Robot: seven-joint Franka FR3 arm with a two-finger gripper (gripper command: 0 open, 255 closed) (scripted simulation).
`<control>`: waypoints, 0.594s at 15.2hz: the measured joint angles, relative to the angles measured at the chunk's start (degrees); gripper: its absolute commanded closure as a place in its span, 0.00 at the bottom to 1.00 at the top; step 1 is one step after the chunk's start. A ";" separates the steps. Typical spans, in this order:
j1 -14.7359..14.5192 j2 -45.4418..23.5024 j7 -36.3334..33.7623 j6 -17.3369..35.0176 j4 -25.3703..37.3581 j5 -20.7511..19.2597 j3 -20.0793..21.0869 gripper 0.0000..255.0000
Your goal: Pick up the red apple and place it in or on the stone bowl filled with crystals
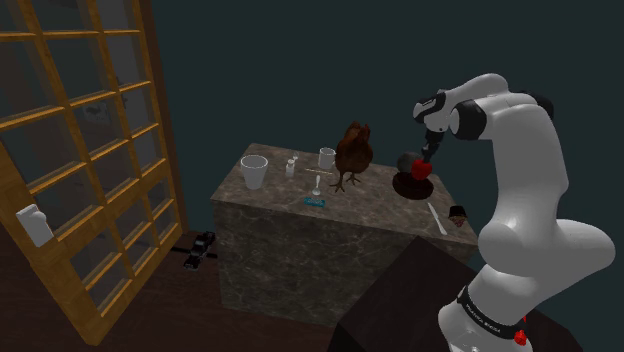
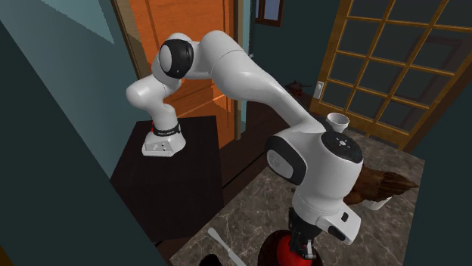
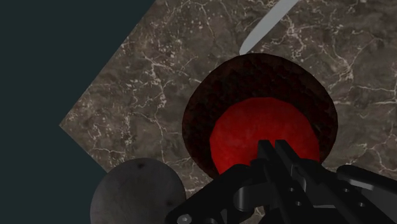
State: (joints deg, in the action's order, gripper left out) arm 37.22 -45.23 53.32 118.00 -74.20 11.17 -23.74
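The apple point(image 3: 248, 130) shows inside the rim of the dark bowl point(image 3: 254, 67), at the right end of the table point(image 3: 159, 95) in the shoulder view, just right of the brown hen figure point(image 1: 352, 150) and near a grey ball point(image 3: 137, 191), so the carry looks as good as done to me. The gripper point(image 3: 273, 151) hangs right over the red fruit, so close that I cannot tell whether it is clamped on it or free of it. What seems left is a clean let-go, if one is needed, and a lift away that doesn't drag the apple out.
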 measured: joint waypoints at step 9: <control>0.00 0.01 0.00 0.05 -0.03 0.00 0.00 0.00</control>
State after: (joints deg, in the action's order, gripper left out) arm 37.21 -45.22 53.33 118.05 -74.23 11.18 -23.74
